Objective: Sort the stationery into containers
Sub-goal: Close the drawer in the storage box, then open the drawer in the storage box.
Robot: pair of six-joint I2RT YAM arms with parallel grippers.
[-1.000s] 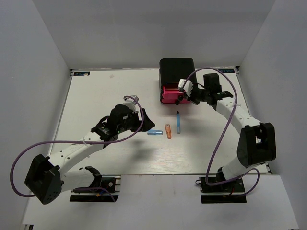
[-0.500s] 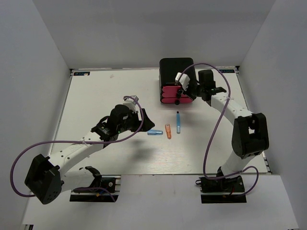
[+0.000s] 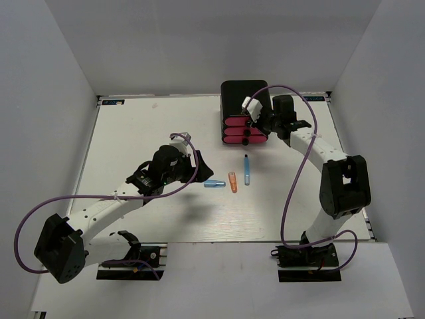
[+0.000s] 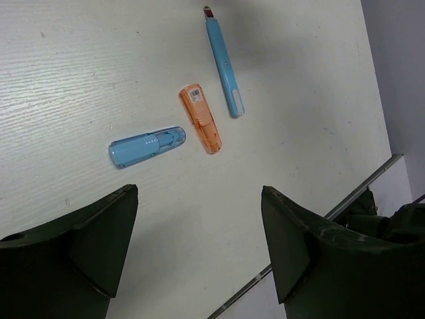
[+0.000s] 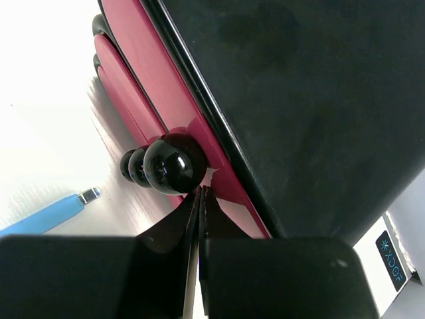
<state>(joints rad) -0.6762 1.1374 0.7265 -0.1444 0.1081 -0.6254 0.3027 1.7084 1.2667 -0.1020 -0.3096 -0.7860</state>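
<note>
Three pieces of stationery lie mid-table: a light-blue cylinder (image 3: 214,183) (image 4: 147,147), an orange cylinder (image 3: 232,181) (image 4: 200,118) and a blue pen (image 3: 246,169) (image 4: 223,61). The thin sticks are out of view. My left gripper (image 3: 199,170) (image 4: 199,199) is open and empty, just left of the light-blue cylinder. The black cabinet (image 3: 244,98) (image 5: 299,100) has its three pink drawers (image 3: 234,130) (image 5: 129,86) pushed in. My right gripper (image 3: 254,128) (image 5: 201,191) is shut and empty, its tips against the pink drawer front beside a black knob (image 5: 174,163).
The white table (image 3: 146,133) is walled by grey panels on the left, back and right. The table's near edge (image 4: 299,246) shows just beyond my left fingers (image 4: 113,226). The blue pen's tip (image 5: 46,214) lies just in front of the cabinet.
A pink drawer that stood pulled out is now pushed in flush with the others. My right gripper moved in toward the cabinet with it. The left arm has not moved.
</note>
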